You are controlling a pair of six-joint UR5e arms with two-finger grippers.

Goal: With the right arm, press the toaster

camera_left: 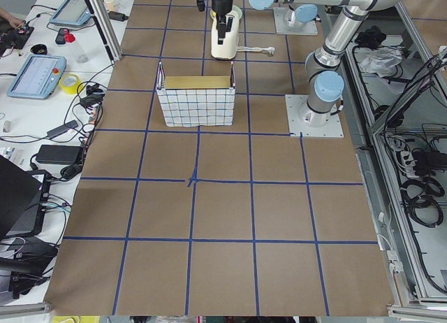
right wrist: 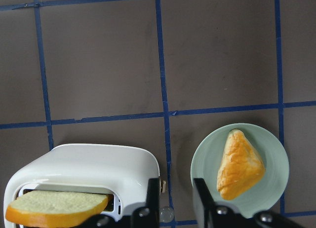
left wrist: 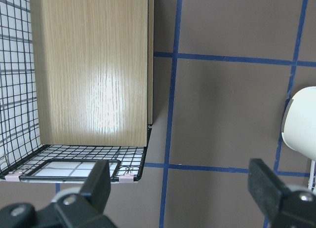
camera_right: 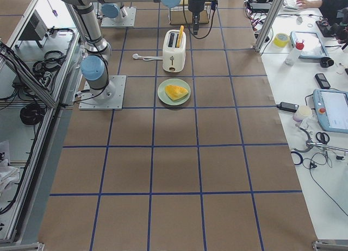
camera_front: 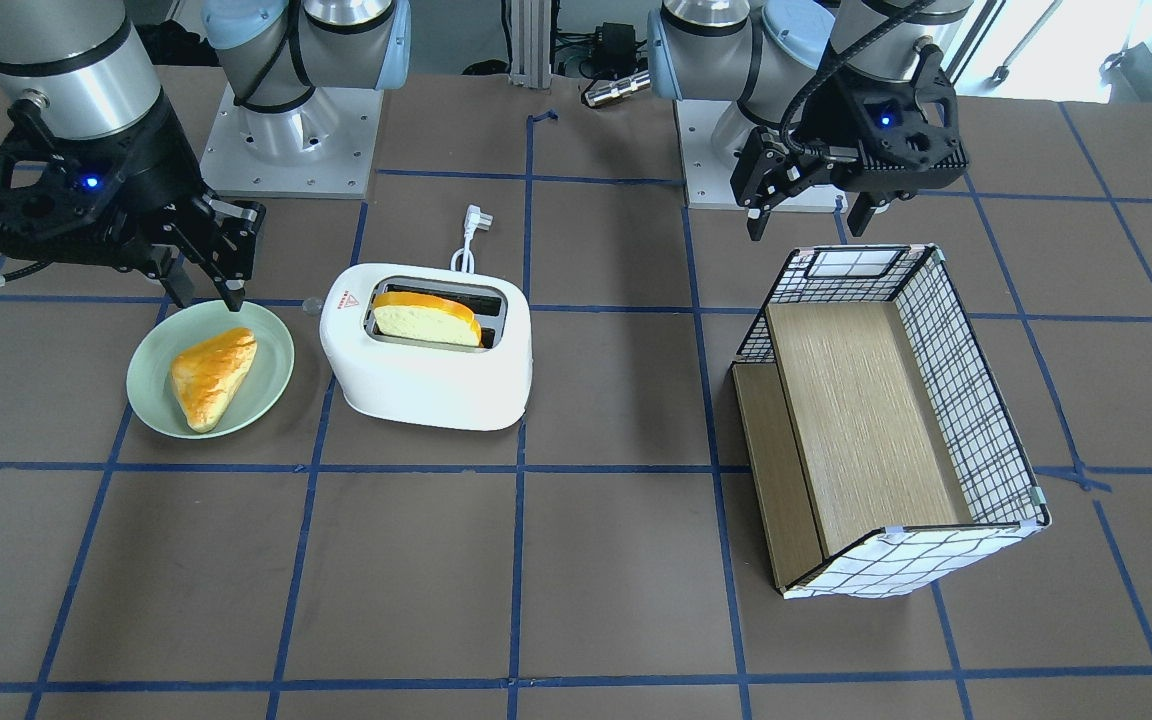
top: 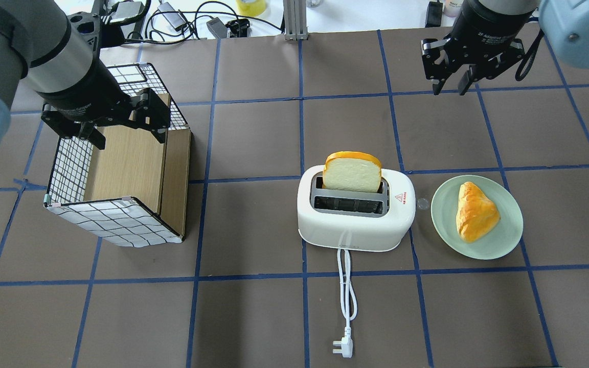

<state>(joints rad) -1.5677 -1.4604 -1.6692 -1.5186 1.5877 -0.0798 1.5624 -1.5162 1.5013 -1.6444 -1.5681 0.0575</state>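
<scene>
The white toaster [camera_front: 426, 385] [top: 356, 227] stands mid-table with a bread slice [top: 352, 173] upright in one slot. A red triangle sticker marks its top, and its cord [top: 345, 286] trails toward the robot. Its small end lever [top: 422, 203] faces the plate. My right gripper [camera_front: 206, 290] [top: 449, 89] hangs in the air above the gap between the toaster's lever end and the plate. Its fingers are a little apart and hold nothing. In the right wrist view the lever [right wrist: 167, 214] shows far below between the fingertips [right wrist: 153, 196]. My left gripper [top: 126, 135] [camera_front: 806, 215] hovers wide open over the grid box.
A pale green plate [camera_front: 151, 385] [top: 443, 217] with a golden pastry [top: 473, 212] sits beside the toaster's lever end. The grid-patterned box [camera_front: 976, 420] [top: 115, 225] with a wooden insert lies on the left arm's side. Blue tape lines cross the brown tabletop.
</scene>
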